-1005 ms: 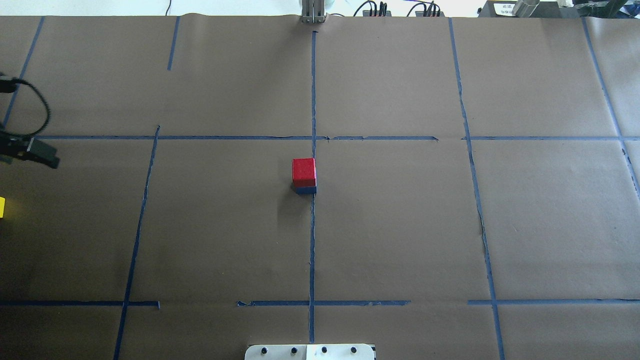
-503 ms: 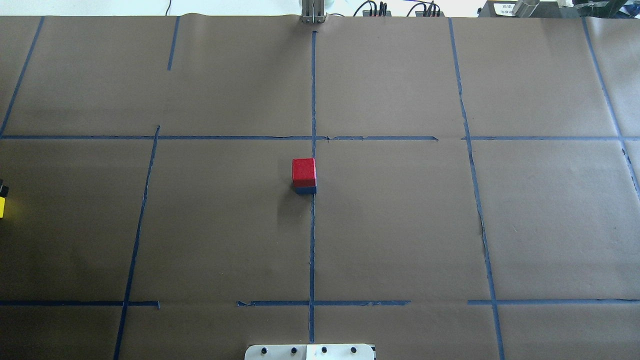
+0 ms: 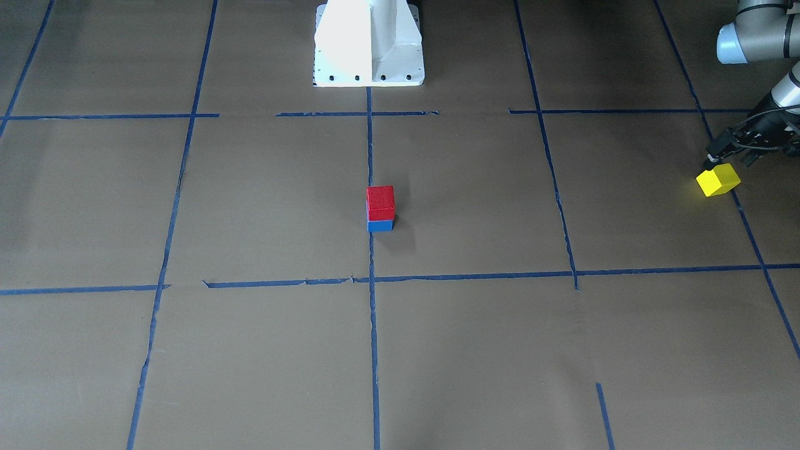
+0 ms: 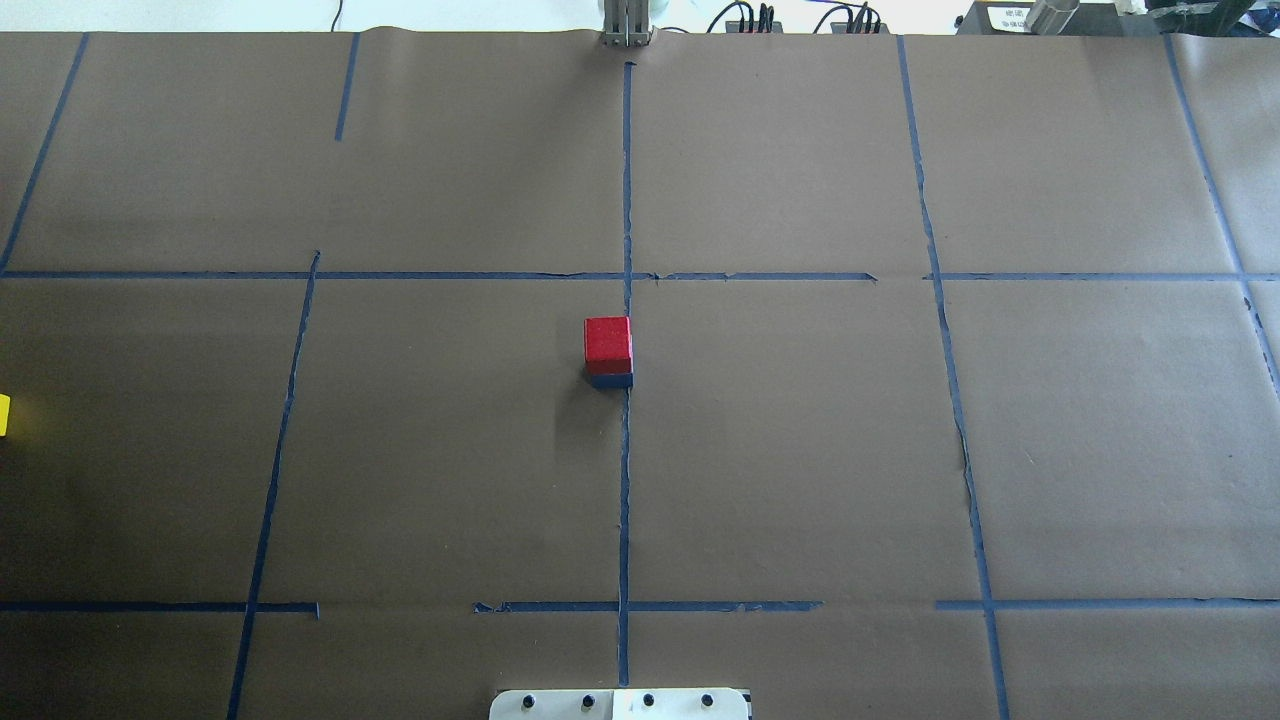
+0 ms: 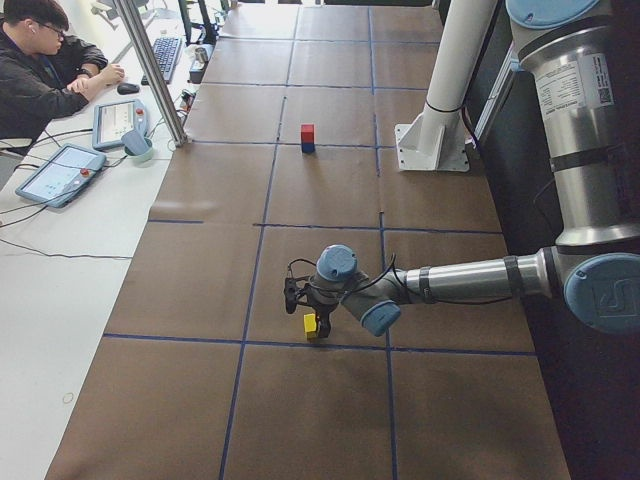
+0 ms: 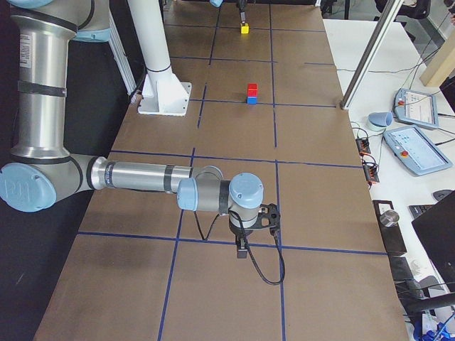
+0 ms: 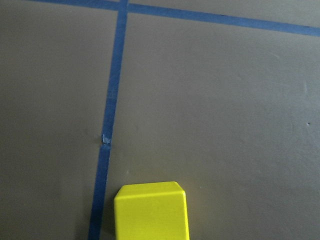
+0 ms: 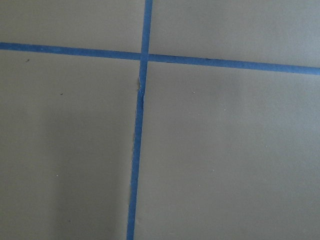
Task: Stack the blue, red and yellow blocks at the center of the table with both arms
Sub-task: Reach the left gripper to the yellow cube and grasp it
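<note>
A red block (image 3: 380, 201) sits on a blue block (image 3: 380, 225) at the table's centre, also in the overhead view (image 4: 608, 341). A yellow block (image 3: 718, 180) lies on the paper far out on my left side. It shows at the overhead view's left edge (image 4: 3, 414) and low in the left wrist view (image 7: 151, 210). My left gripper (image 3: 714, 158) hovers just above and behind the yellow block, its fingers apart and holding nothing. My right gripper (image 6: 242, 250) hangs low over bare paper far from the stack. It is open.
Blue tape lines (image 4: 625, 470) divide the brown paper into squares. The white robot base (image 3: 369, 44) stands at the table's edge behind the stack. An operator (image 5: 45, 70) sits at a side desk with tablets.
My left gripper has moved out of the overhead view past its left edge, toward the yellow block. The red and blue stack has not moved.
</note>
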You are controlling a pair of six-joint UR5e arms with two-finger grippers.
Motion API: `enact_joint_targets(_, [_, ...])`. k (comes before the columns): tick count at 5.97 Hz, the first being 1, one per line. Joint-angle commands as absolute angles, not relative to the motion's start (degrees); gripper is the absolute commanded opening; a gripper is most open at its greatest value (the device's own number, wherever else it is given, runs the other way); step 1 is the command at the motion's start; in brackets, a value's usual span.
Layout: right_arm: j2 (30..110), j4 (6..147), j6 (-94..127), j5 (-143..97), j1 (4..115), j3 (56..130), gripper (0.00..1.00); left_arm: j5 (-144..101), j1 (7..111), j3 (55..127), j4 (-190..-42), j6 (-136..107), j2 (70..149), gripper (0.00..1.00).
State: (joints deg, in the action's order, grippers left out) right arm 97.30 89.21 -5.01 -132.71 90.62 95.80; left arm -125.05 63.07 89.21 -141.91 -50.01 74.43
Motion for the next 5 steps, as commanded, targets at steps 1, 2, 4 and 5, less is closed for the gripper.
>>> enact_joint_targets(1, [97.29,89.21,-5.1,-132.71,90.62,95.8,1.0,-124.72,62.76,87.45,-142.47,-50.01,74.88,1.0])
enact_joint_targets(2, [97.29,89.21,-5.1,-132.71,90.62,95.71,1.0,-124.63,62.75,86.67,-142.47,-50.01,75.32,1.0])
enact_joint_targets(4, [97.38,89.21,-5.18,-132.71,90.62,95.8,1.0,-124.54,62.67,83.86,-142.38,-49.92,78.21,0.98])
enact_joint_targets(5, [97.38,89.21,-5.19,-132.71,90.62,95.8,1.0,-124.54,62.67,83.85,-142.3,-50.1,78.31,0.71])
